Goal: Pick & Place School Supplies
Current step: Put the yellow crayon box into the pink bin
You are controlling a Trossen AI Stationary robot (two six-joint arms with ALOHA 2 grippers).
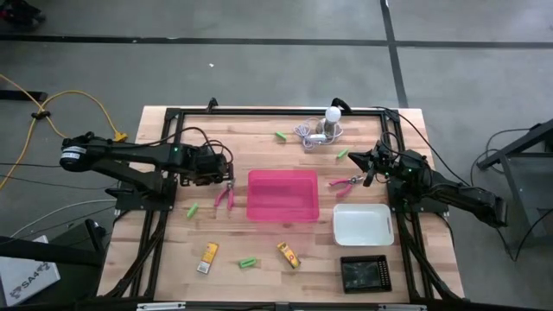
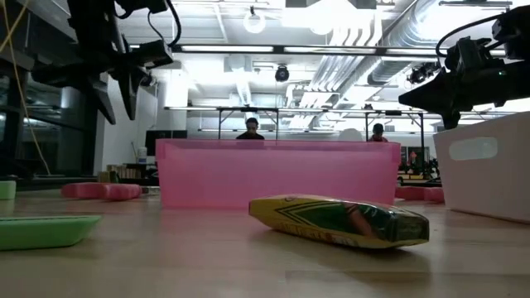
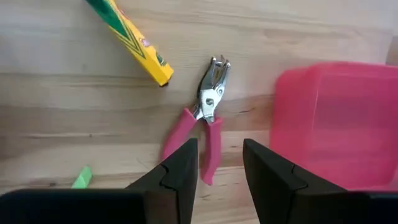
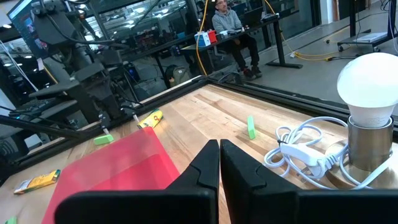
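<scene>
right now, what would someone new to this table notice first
Probably the pink tray in the middle of the wooden table, the brightest thing there. Next, the left hand, open and poised over the pink-handled tool lying just left of that tray. At the far edge, a white bulb with a white cord also stands out.

Wooden table (image 1: 259,238): trays (image 1: 282,194), scattered school supplies (image 1: 289,255)
</scene>
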